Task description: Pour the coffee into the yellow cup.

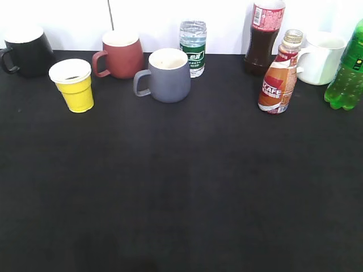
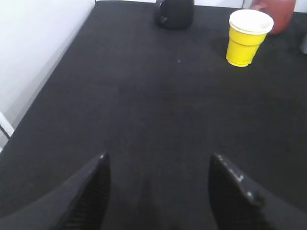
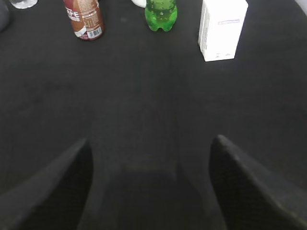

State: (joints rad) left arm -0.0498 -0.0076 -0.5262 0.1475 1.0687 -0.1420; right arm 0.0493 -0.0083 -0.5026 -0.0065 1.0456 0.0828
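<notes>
Exterior view: across the black bench [image 1: 181,187], the coffee bottle [image 1: 279,79] stands upright, uncapped, at right; the yellow cup [image 1: 74,85] sits mouth-up at left. Both grippers' fingers [image 2: 91,191] [image 3: 240,182] spread wide, holding nothing, well short of either.

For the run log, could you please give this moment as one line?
coffee bottle upright, uncapped, untouched | yellow cup upright | left gripper open | right gripper open

Your exterior view slants down at the yellow cup [image 1: 73,85]; your left wrist view shares it from low in front.
</notes>
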